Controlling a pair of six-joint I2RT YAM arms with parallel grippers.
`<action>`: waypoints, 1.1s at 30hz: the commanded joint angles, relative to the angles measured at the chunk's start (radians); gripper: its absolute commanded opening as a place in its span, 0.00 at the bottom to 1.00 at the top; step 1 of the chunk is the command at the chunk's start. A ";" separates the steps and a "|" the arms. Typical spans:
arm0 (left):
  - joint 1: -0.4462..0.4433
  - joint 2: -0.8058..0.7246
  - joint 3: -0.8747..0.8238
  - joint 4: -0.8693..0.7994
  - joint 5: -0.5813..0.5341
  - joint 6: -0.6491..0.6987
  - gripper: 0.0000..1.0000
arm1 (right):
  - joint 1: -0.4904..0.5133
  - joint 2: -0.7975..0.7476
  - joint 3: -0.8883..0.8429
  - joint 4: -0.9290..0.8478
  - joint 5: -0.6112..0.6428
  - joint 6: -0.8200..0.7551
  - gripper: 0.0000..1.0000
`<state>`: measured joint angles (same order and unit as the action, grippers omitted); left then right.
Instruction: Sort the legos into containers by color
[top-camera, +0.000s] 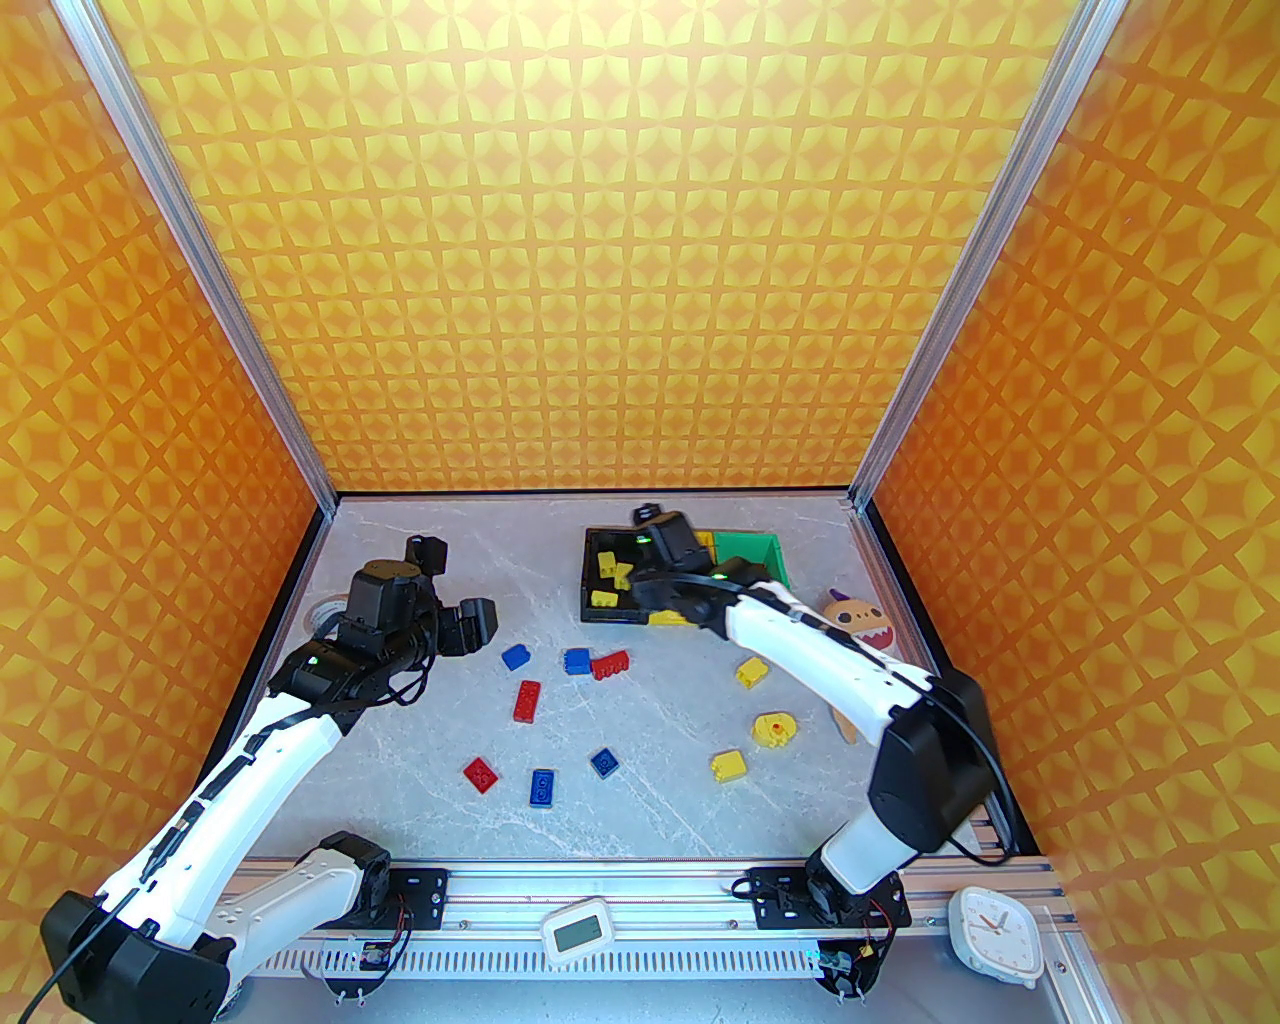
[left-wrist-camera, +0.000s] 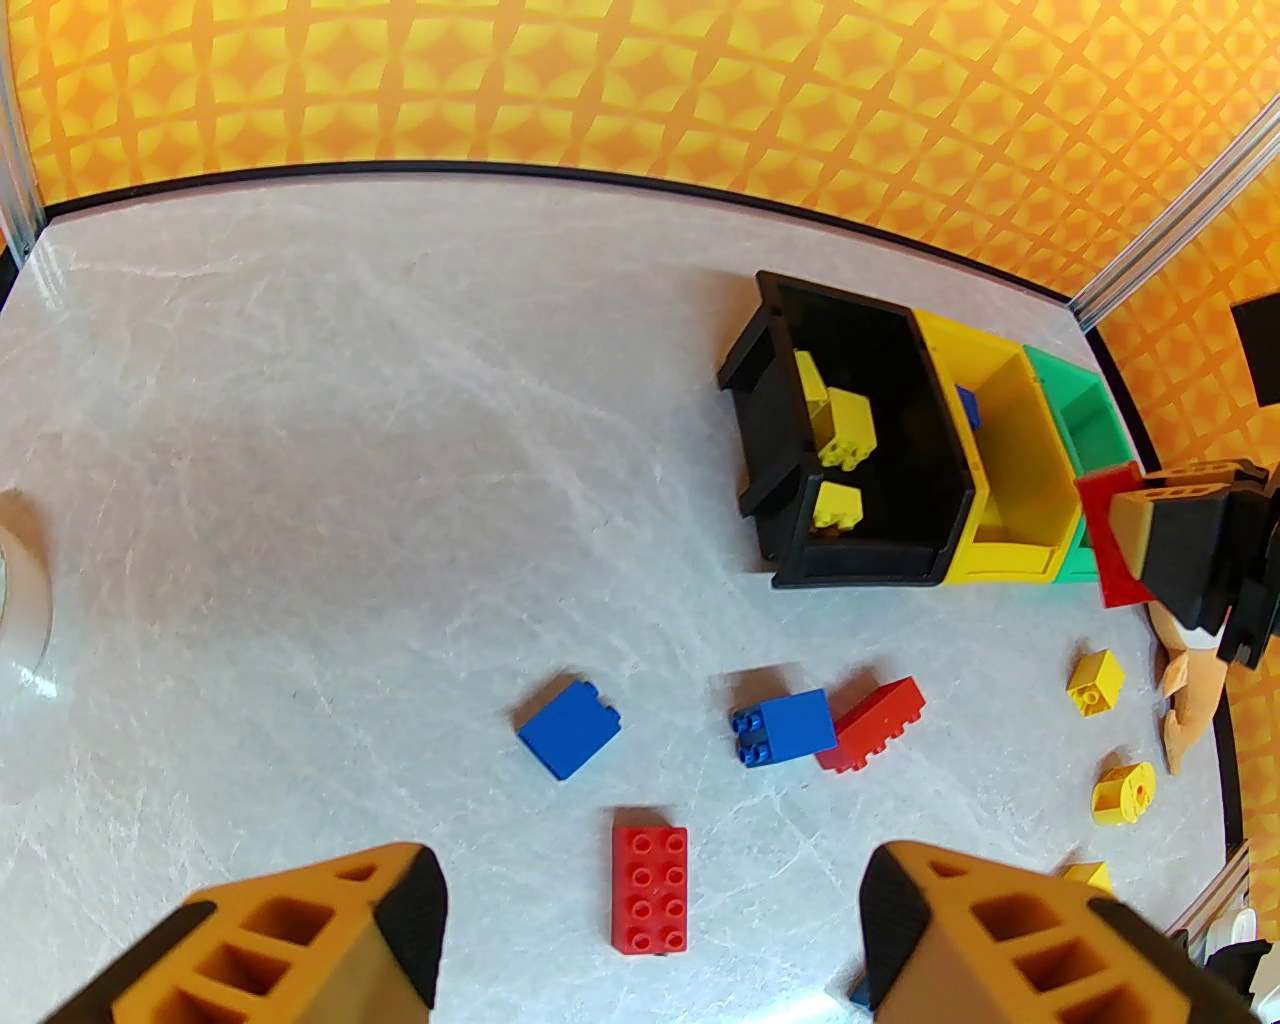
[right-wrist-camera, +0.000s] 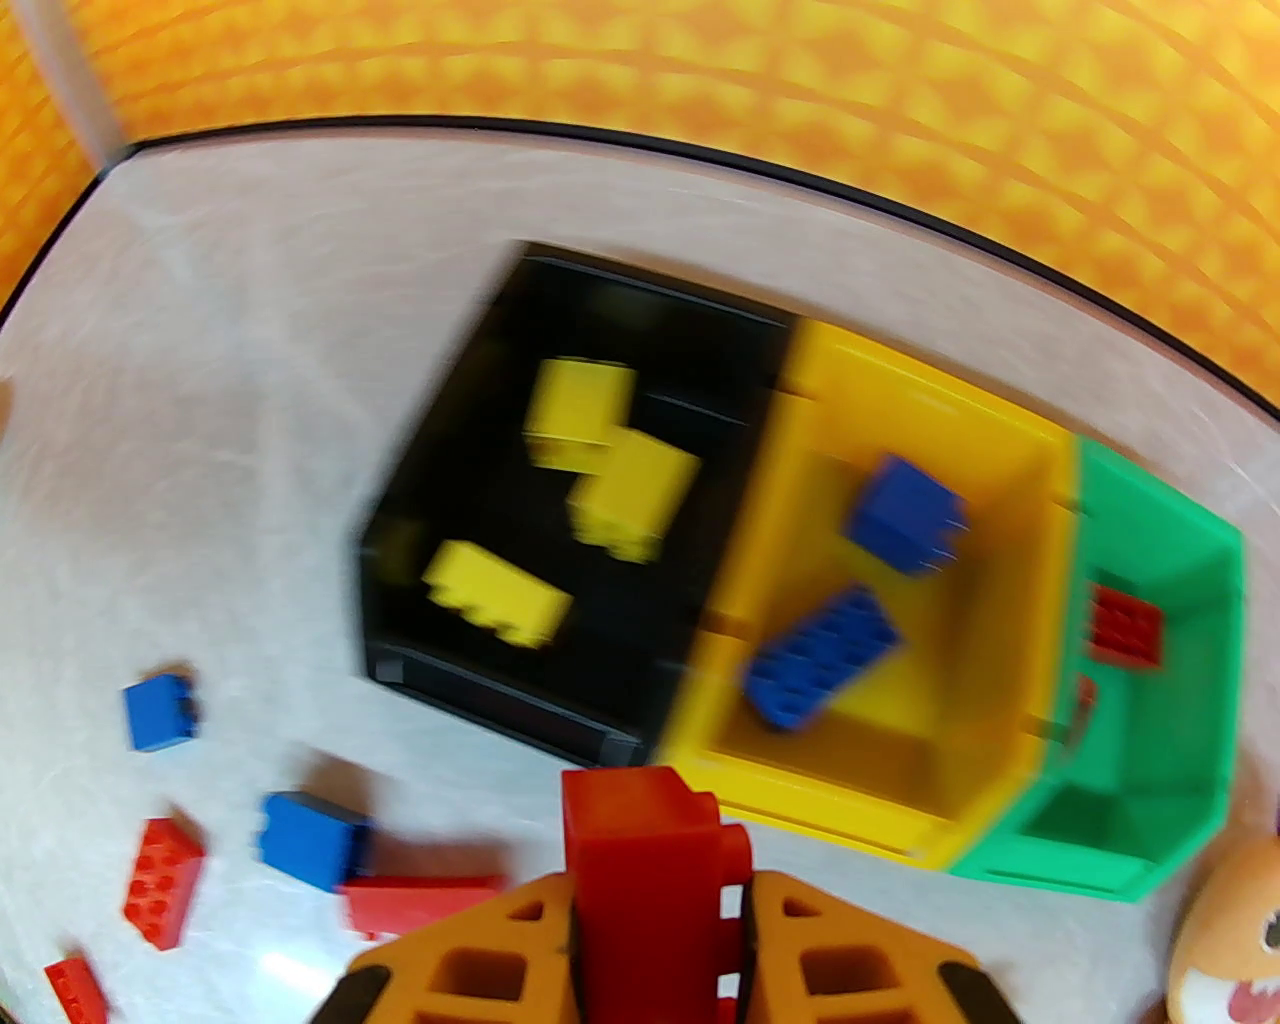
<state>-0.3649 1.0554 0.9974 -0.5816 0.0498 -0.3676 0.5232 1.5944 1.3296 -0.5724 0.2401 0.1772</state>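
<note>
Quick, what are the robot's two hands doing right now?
Left gripper: open, holding nothing.
Right gripper: closed on a red brick.

Three bins touch in a row: the black bin (left-wrist-camera: 860, 575) holds three yellow bricks (left-wrist-camera: 845, 430), the yellow bin (right-wrist-camera: 930, 395) two blue bricks (right-wrist-camera: 820, 650), the green bin (right-wrist-camera: 1190, 680) two red ones (right-wrist-camera: 1125, 625). Another red brick (right-wrist-camera: 640, 830) sits clamped in the right gripper (right-wrist-camera: 655, 895). Loose bricks (top-camera: 525, 700) in all three colours lie scattered on the table (left-wrist-camera: 300, 450).

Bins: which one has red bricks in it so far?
The green bin, at the right end of the row, with two red bricks inside; the black bin holds yellow bricks, the yellow bin blue bricks.
</note>
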 joint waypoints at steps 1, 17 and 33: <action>-0.008 -0.005 0.004 0.023 0.028 0.021 0.72 | -0.062 -0.057 -0.044 0.000 0.001 -0.002 0.26; -0.012 0.000 -0.003 0.020 0.027 0.021 0.72 | -0.356 -0.002 0.005 0.039 -0.084 -0.020 0.25; -0.023 0.029 0.001 0.020 0.043 0.029 0.72 | -0.441 0.305 0.256 -0.002 -0.144 -0.030 0.30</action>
<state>-0.3759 1.0748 0.9974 -0.5682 0.0643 -0.3576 0.0891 1.8603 1.5188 -0.5583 0.1333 0.1612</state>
